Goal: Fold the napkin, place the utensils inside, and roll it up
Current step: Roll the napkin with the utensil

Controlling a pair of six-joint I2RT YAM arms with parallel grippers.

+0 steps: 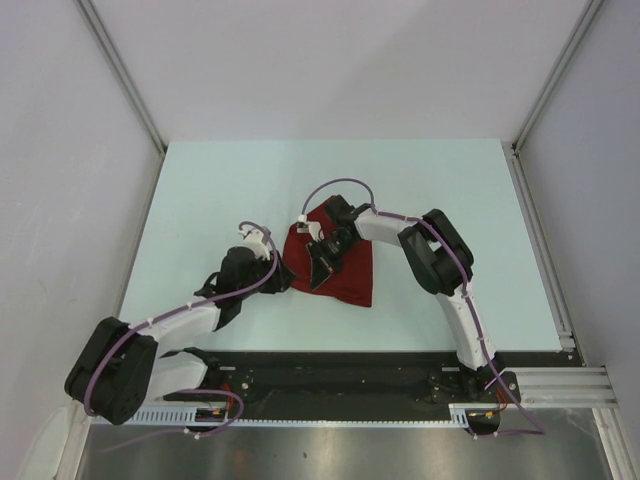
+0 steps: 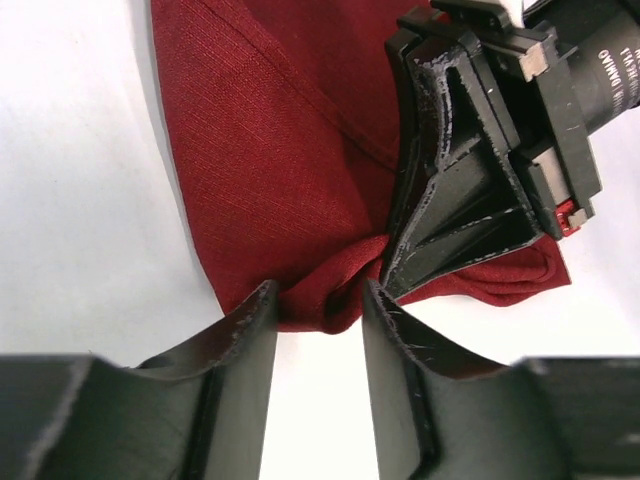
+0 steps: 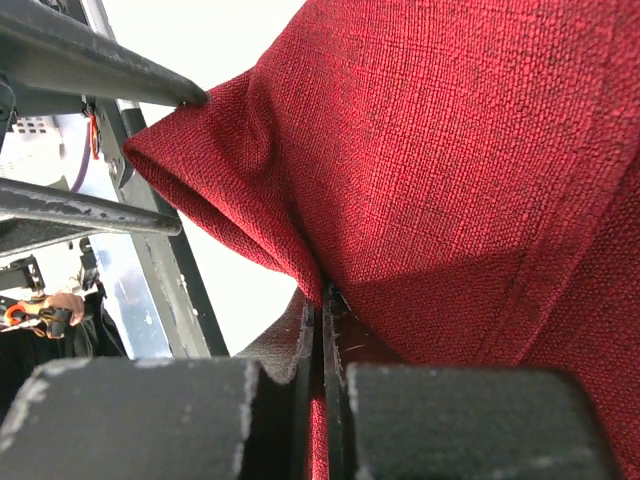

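Pale mint tabletop (image 1: 200, 200), grey walls (image 1: 60, 150) on three sides, and both my arms reach into the middle of it. So, the napkin (image 1: 355, 282) sits pretty much dead centre. It's dark red and folded over on itself rather than lying flat, and one diagonal fold edge runs across it in the left wrist view.

My right gripper (image 1: 321, 275) comes in from the far right and sits down on top of the cloth. It's clamped tight. In its own camera the two fingers (image 3: 285, 350) are pressed together with only a thin sliver of red between them, and the fabric rises up from that pinch and fills most of the view.

My left gripper (image 1: 284, 277) is at the napkin's left edge, low to the table. Its fingers (image 2: 245, 340) are spread apart and have hold of nothing. A bunched, rounded bit of the fold pokes into the gap between the tips. From the right wrist camera one tip looks to be right against that fold, though I can't say for sure it's touching.

The two grippers are really close. The right one's pinched tips sit just beside my left gripper's right-hand finger, on the same bunched patch of cloth.
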